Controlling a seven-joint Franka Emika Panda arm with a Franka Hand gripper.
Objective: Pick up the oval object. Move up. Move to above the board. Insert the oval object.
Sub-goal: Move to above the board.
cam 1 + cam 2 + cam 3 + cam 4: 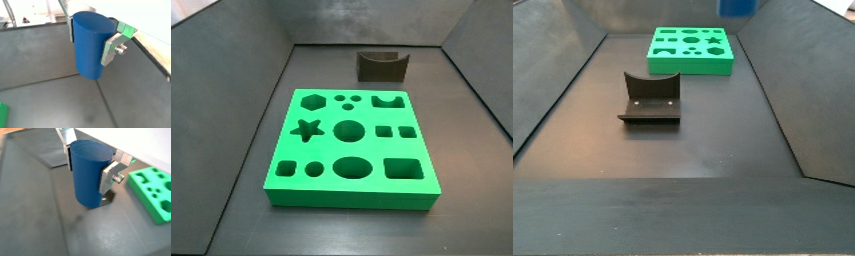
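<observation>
My gripper (91,42) is shut on the oval object (89,57), a tall blue peg held upright between the silver fingers (112,49). Both wrist views show it held well above the dark floor, and the grip is the same in the other one (88,169). The board (153,193), a thick green slab with shaped holes, lies off to one side of the peg and below it. In a side view the board (352,145) lies flat mid-floor, and the gripper is out of frame. In a side view only the blue peg's lower end (740,6) shows, at the top edge, nearer the camera than the board (690,50).
The fixture (382,65) stands on the floor behind the board, and it also shows in a side view (649,100). Dark sloping walls (238,90) enclose the floor on all sides.
</observation>
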